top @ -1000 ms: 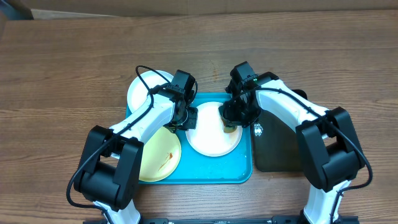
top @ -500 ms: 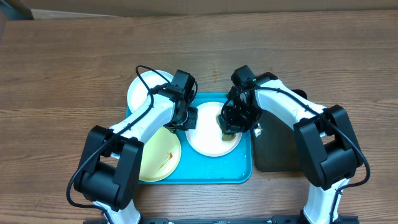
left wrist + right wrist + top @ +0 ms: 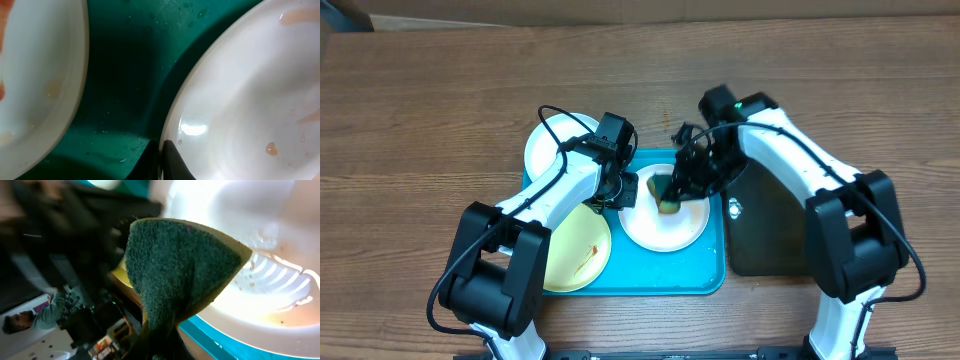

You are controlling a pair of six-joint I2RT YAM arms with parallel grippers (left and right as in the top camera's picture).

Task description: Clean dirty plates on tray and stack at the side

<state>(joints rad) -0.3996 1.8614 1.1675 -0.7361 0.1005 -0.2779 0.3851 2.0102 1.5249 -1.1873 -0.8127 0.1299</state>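
A brown wood-grain table (image 3: pixel 440 110) spreads flat on every side of the left gripper (image 3: pixel 618 192) and the right gripper (image 3: pixel 676 186), its grain running from side to side, under even light from above that casts only soft shadows. Well beyond both grippers a pale tan strip (image 3: pixel 650 8) runs along the table's far edge, and out past the left gripper a dark patch (image 3: pixel 340 14) fills the far corner, too little of it showing to identify. Behind the right gripper, its wrist view gives a dark, blurred room (image 3: pixel 60 255) on one side and a white plate on the teal tray on the other.
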